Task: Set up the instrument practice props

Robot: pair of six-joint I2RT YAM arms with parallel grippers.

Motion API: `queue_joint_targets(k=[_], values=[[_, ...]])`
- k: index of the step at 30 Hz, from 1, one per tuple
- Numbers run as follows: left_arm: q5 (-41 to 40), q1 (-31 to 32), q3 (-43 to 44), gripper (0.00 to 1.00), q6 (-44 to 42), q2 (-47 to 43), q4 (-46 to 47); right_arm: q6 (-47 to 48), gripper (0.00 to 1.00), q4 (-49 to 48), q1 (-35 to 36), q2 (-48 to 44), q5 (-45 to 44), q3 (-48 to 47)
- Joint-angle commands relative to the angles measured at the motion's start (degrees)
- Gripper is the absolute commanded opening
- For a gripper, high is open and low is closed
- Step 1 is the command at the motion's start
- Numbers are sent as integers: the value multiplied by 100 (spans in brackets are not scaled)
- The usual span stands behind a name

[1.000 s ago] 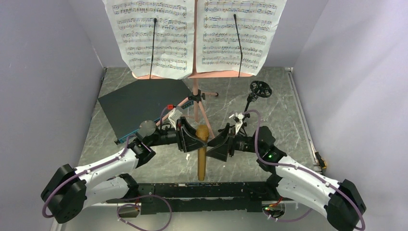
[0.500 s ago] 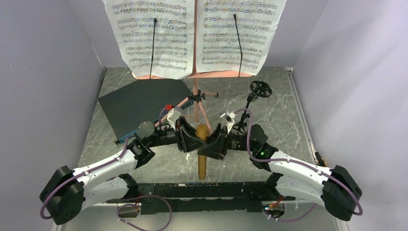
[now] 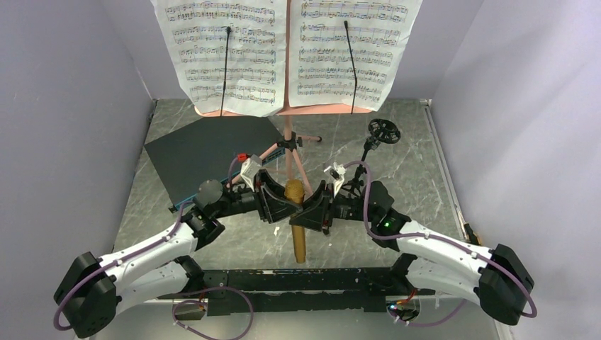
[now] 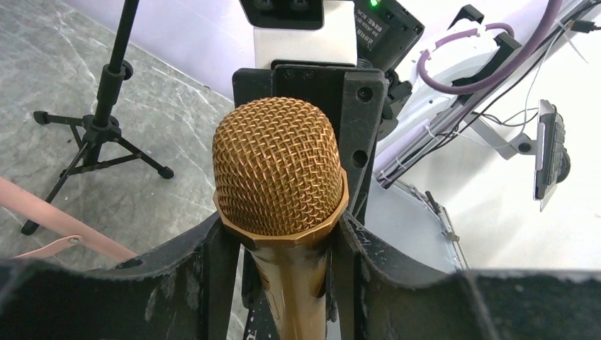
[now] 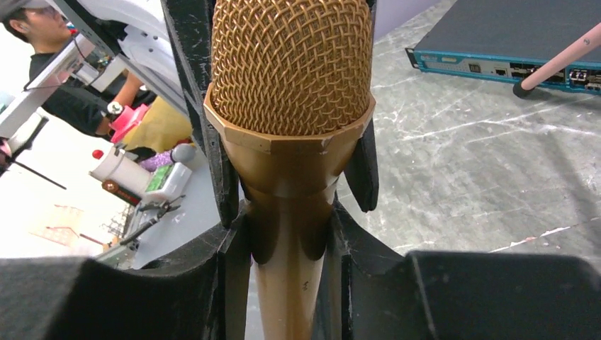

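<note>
Gold mesh-headed microphone [image 3: 300,237], upright over the grey marbled tabletop [image 3: 425,177], clamped below its head by my left pincer [image 3: 280,205] and my right pincer [image 3: 315,209]; left should let go only once right's hold proves firm.

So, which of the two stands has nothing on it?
The small black tripod stand, right of the pink music stand: its round clip on top is empty, whereas the pink one carries two sheet-music pages.

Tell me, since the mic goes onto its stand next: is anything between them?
Only the right gripper and its wrist, which sit between the mic and the mic stand. Nothing else visible lies on that path.
</note>
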State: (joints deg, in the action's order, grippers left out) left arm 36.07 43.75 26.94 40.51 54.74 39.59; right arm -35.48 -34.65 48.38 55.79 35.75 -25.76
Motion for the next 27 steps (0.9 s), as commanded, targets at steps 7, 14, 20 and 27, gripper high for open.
queue_joint_targets(k=[7,14,20,27], values=[[-481,99,408,93,-227,-209,-1077,500,0,790,51,-301,-666,-418],[-1493,97,-13,93,-403,-952,-1333,662,0,1585,41,-660,-1533,-633],[-2227,94,-137,93,-597,-1470,-2136,835,0,2607,37,-982,-2337,-1038],[-2898,96,-43,94,-874,-1850,-3208,1156,0,3598,-128,-1300,-2533,-1450]])
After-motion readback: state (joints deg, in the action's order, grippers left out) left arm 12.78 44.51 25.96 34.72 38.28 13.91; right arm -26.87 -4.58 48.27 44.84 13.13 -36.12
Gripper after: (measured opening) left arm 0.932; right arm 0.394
